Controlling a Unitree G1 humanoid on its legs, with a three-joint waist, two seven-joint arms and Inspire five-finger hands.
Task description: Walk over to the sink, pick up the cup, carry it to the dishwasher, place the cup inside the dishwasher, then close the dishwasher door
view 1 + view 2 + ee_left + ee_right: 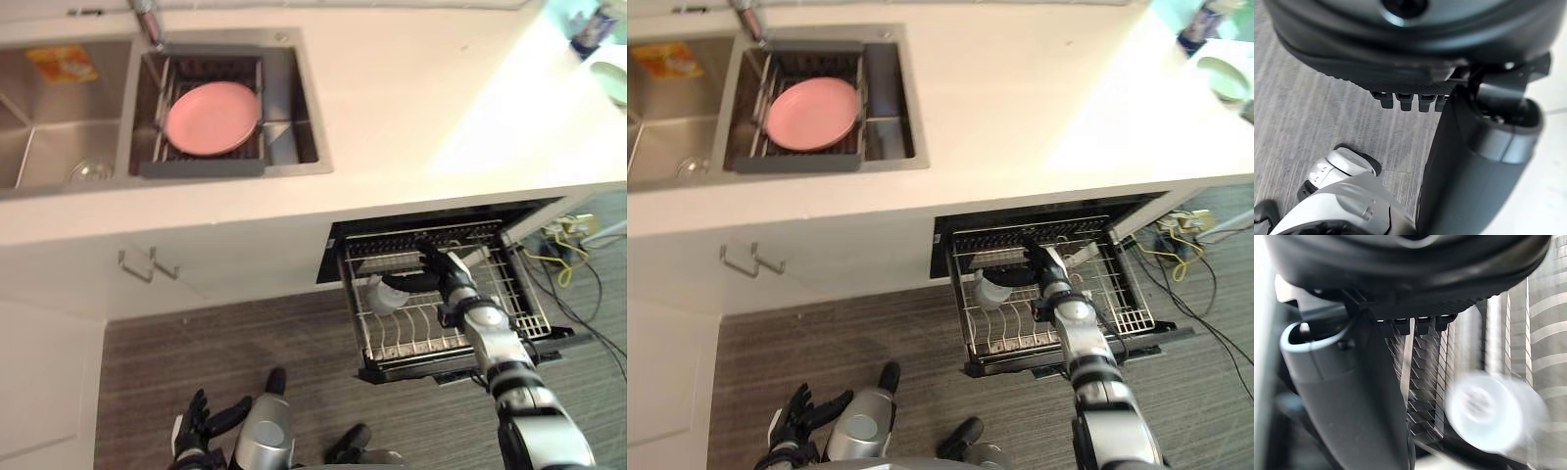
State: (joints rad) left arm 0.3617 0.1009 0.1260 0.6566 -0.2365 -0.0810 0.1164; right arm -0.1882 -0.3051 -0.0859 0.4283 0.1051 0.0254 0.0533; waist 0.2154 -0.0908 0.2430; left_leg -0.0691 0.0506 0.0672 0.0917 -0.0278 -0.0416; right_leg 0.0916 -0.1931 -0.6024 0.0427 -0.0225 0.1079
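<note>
Nearest, the left hand hangs low over the grey striped floor with its fingers loosely spread and nothing in them. That stretch of floor is bare between this hand and the white cabinet front, whose two handles stick out just under the counter's edge.

Right of it, the dishwasher rack stands pulled out from under the counter. Its dark front edge juts over the floor and its back end sits in the shadowed opening. Yellow cords lie on the floor just beyond its right side.

The right arm reaches forward and down into the rack from its near right corner. The right hand is above the wire tines, fingers spread wide, some pointing toward the back of the rack and the thumb stretched left toward the cup. The pale cup stands upside down on the tines in the rack's left half, beside the thumb. Whether they touch I cannot tell. In the right wrist view the cup shows past the fingers, apart from them.

Further back, the steel sink is set in the counter's left part. A pink plate rests on a grey drainer in its right basin, below the faucet.
</note>
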